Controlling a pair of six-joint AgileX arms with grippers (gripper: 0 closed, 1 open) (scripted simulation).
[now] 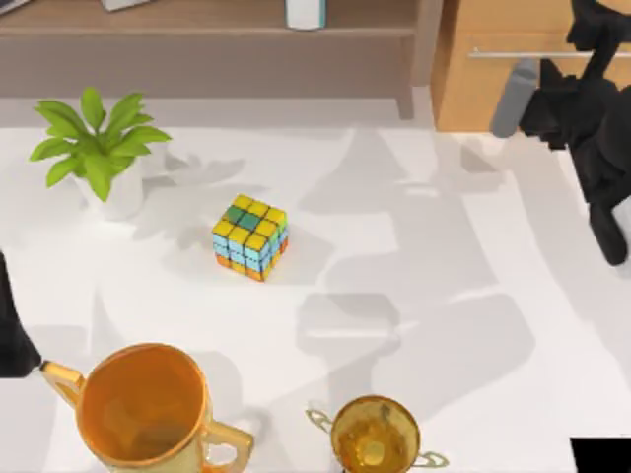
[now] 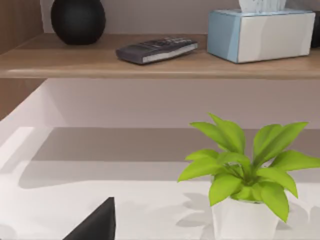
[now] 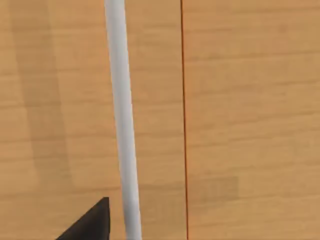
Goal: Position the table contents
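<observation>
The white table (image 1: 454,325) carries a multicoloured puzzle cube (image 1: 250,236) left of centre. A potted green plant (image 1: 99,148) stands at the back left. A large golden cup (image 1: 146,406) and a smaller golden trophy (image 1: 375,436) stand at the front edge. My right gripper (image 1: 523,94) is at the back right, up against the light-brown wooden cabinet (image 1: 473,89). It sits just below the cabinet's metal handle bar (image 1: 542,51), which runs close by in the right wrist view (image 3: 120,120). My left arm (image 1: 10,335) rests at the table's left edge.
A wooden shelf (image 2: 150,62) behind the table holds a black round object (image 2: 78,20), a remote control (image 2: 156,50) and a tissue box (image 2: 260,35). The plant (image 2: 245,170) stands close ahead in the left wrist view. Bare tabletop spreads across the middle and right.
</observation>
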